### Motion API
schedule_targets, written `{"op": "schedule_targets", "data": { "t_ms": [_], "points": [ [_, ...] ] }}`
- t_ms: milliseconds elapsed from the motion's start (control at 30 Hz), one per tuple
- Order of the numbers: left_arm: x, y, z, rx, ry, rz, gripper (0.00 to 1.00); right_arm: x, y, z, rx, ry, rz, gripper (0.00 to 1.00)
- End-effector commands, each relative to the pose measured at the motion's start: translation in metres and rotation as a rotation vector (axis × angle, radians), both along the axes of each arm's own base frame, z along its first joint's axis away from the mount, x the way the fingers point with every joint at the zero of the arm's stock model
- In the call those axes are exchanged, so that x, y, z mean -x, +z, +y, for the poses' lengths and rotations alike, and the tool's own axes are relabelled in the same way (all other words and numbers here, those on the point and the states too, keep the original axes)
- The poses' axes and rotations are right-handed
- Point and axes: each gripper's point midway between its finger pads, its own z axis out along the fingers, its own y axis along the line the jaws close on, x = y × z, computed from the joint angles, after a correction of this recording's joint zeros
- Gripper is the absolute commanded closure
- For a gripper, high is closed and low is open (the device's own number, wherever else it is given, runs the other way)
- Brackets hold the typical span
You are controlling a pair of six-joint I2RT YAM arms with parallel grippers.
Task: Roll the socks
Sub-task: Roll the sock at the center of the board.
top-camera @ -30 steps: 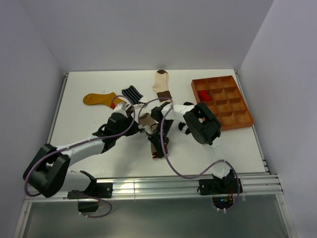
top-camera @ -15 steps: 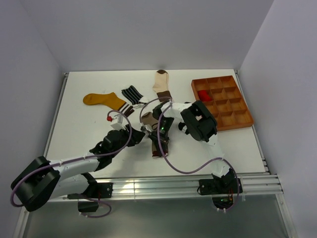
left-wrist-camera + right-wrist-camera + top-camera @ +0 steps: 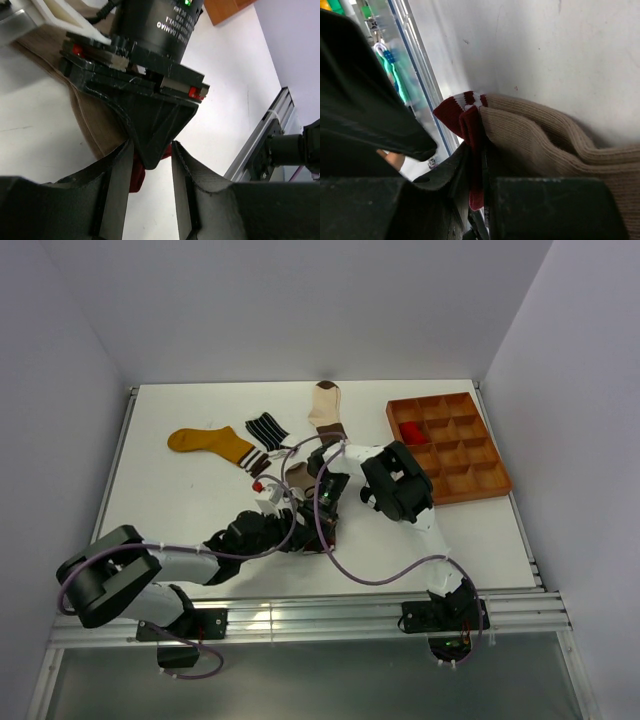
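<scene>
1. The taupe sock (image 3: 540,142) lay on the worktop (image 3: 180,510) left of the tray (image 3: 488,490), its striped cuff pinched in the clenched right tool (image 3: 477,192).
2. The left tool (image 3: 148,162), released, straddled that tool's tip, crowding the cuff.
3. Further left of the tray lay the mustard sock (image 3: 205,442), the striped sock (image 3: 266,427) and the cream-and-brown sock (image 3: 326,407); the red sock (image 3: 410,432) sat inside it.
4. Six socks showed, with one tray and two tools.

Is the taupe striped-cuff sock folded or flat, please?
Folded: the taupe ribbed sock lies doubled, red-and-white striped cuff pinched in the right pincer.
</scene>
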Motion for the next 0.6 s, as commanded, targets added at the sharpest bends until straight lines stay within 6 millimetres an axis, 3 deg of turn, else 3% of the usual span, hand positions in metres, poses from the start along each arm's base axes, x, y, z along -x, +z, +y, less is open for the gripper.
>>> {"op": "schedule_targets", "data": {
  "t_ms": [0, 200, 567],
  "points": [
    [-0.001, 0.015, -0.013, 0.057, -0.054, -0.075, 0.58, -0.008, -0.006, -0.002, -0.017, 0.008, -0.017, 0.84],
    [0.0, -0.002, -0.018, 0.028, -0.078, -0.052, 0.58, -0.008, -0.002, -0.005, -0.025, -0.007, 0.016, 0.84],
    [0.004, -0.012, -0.015, -0.019, -0.101, -0.057, 0.47, -0.01, 0.0, -0.011, -0.033, -0.027, 0.08, 0.84]
  ]
}}
